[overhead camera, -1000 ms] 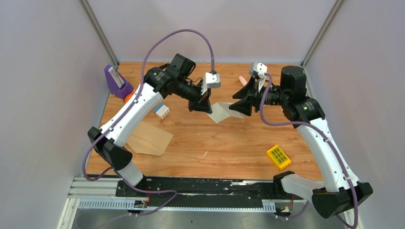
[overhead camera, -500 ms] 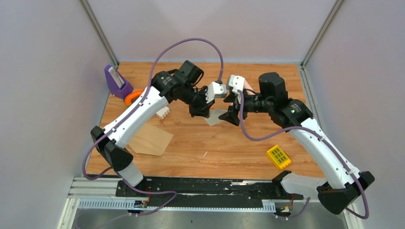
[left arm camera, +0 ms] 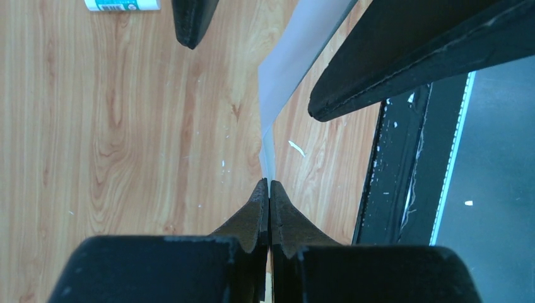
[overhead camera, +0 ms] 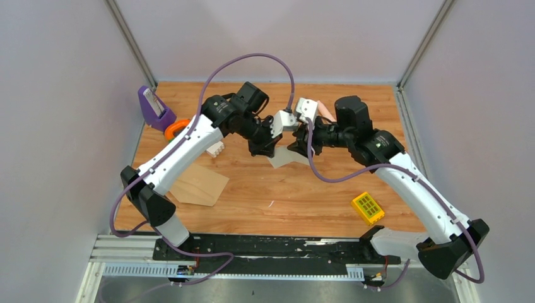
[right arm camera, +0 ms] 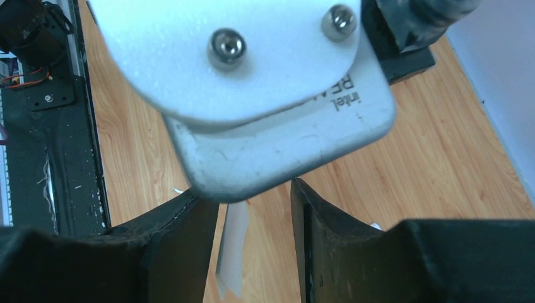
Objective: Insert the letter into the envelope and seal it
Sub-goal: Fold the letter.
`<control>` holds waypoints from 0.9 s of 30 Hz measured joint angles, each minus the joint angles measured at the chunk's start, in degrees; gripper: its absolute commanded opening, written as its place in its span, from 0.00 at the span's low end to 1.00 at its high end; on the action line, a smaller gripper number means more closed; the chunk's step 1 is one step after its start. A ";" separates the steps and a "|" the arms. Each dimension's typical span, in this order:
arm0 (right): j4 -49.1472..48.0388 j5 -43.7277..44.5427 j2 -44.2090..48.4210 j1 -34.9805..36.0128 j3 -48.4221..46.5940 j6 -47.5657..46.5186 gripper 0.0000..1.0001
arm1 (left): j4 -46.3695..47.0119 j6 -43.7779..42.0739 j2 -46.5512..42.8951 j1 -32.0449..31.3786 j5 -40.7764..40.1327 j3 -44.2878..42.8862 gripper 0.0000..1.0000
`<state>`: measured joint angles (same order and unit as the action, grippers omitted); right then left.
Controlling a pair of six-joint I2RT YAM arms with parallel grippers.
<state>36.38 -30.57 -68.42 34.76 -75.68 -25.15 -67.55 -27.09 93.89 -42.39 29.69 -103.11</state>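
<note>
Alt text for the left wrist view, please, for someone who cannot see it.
The left end effector is shut on the edge of the letter, a pale sheet seen nearly edge-on running away from its fingertips. The right end effector stands open with one black finger on each side of the sheet, over a wooden table.

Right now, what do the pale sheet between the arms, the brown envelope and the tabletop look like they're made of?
The letter looks like thin matte paper, pale grey; edge-on it is nearly a line. The envelope looks like tan kraft paper, dull and lying flat. The table is wood or wood-look laminate, with grain lines and a slight sheen; I cannot tell which.
</note>
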 measured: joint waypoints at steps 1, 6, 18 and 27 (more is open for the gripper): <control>-0.04 -0.22 0.00 0.00 0.26 0.11 0.47 | 0.00 0.00 0.00 0.00 0.00 0.00 0.00; -0.35 -1.42 0.07 0.00 1.36 0.85 0.33 | 0.02 0.17 0.00 0.00 0.02 0.00 0.00; -1.97 0.85 1.86 0.00 3.02 1.46 0.09 | 0.17 0.17 0.00 0.00 -0.04 0.00 0.00; -2.10 3.10 6.32 -0.59 3.69 0.13 0.05 | 0.42 0.13 -0.02 0.00 -0.98 0.44 0.00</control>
<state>34.28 -27.46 -62.11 34.17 -71.99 -25.02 -67.13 -26.96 93.86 -42.39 28.71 -102.67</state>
